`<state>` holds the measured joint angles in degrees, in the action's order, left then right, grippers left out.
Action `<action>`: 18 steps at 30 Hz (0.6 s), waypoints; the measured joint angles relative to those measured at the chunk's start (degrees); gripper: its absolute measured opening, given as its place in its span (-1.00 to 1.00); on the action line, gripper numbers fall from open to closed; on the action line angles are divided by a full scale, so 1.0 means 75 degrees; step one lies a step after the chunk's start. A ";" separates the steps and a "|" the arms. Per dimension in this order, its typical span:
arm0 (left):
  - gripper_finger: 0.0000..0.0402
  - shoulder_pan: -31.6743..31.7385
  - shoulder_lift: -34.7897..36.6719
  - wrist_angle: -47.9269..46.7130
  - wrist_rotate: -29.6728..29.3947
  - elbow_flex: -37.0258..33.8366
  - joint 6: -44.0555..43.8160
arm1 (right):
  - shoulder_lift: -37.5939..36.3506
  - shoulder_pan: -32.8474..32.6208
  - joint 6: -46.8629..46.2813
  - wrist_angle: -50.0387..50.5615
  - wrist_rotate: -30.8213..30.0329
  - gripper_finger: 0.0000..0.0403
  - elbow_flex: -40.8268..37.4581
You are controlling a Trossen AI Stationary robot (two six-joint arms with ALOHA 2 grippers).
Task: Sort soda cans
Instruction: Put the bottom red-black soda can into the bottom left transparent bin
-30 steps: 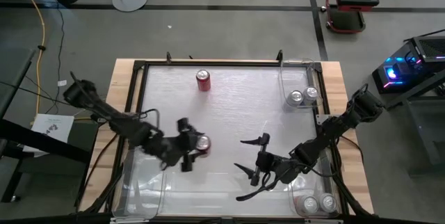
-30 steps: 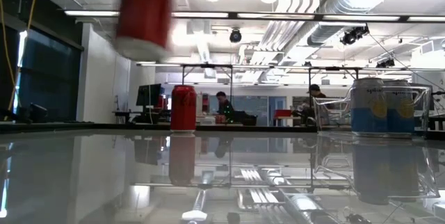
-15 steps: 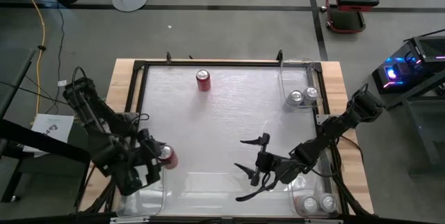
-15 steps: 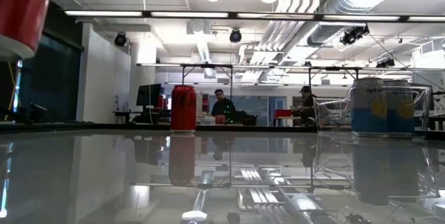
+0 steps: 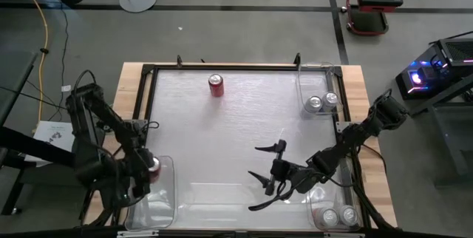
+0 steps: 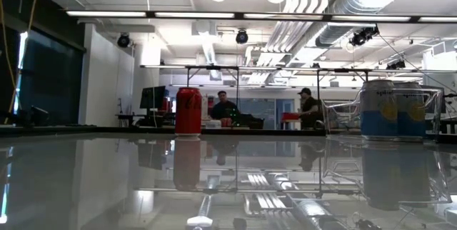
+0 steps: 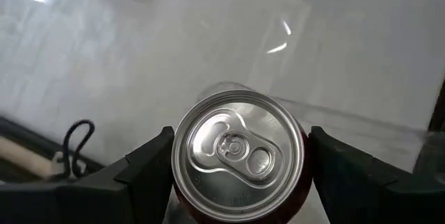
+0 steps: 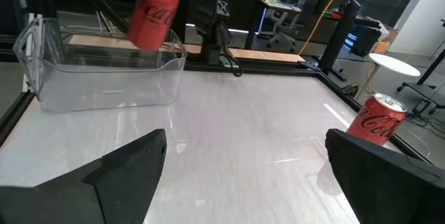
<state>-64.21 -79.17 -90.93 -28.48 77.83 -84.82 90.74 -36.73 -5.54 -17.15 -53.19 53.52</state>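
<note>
My left gripper (image 5: 151, 168) is shut on a red soda can (image 7: 238, 154) and holds it over the clear bin (image 5: 164, 194) at the table's near left corner. The right wrist view shows this can (image 8: 154, 10) tilted, above the bin's rim (image 8: 104, 62). A second red can (image 5: 216, 85) stands upright on its base near the far edge. Two silver cans (image 5: 322, 102) stand in the far right bin, and two more (image 5: 338, 215) in the near right bin. My right gripper (image 5: 257, 179) waits open over the table's near middle. My left gripper pinches the red can's body just below its silver top (image 7: 238, 153), one finger (image 7: 149, 165) on each side. The fingers come from above, pointing down. The can is lifted clear and hangs tilted over the near left bin.
The table top is glossy, with a dark frame (image 5: 222, 66) round it. Clear bins stand at the far right (image 5: 304, 83), the near right and the near left. In the low view the far red can (image 6: 188, 111) and silver-blue cans in a bin (image 6: 393, 108) show; people sit in the room behind.
My left gripper, still shut on the red can, has carried it lifted from the table's near middle toward the left edge, until it came over the near left bin. The can has left the low view. My right arm has kept still.
</note>
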 joint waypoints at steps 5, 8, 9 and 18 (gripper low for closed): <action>0.36 -0.0421 -0.0081 0.0209 -0.0059 -0.0508 -0.0821 | 0.0000 -0.0005 -0.0006 0.0020 0.0002 0.90 0.0000; 0.36 -0.0708 -0.0163 0.0120 0.0212 -0.0949 -0.1400 | 0.0000 -0.0003 -0.0006 0.0023 0.0001 0.90 0.0000; 0.36 -0.0812 -0.0164 0.0167 0.0270 -0.1092 -0.1616 | 0.0000 -0.0003 -0.0006 0.0023 0.0000 0.90 0.0000; 0.37 -0.1607 -0.0219 0.0469 0.0344 -0.1978 -0.3044 | 0.0000 -0.0003 -0.0003 0.0026 0.0003 0.90 0.0000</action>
<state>-76.27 -80.82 -87.41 -25.91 63.00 -107.65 90.74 -36.75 -5.56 -16.95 -53.17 53.52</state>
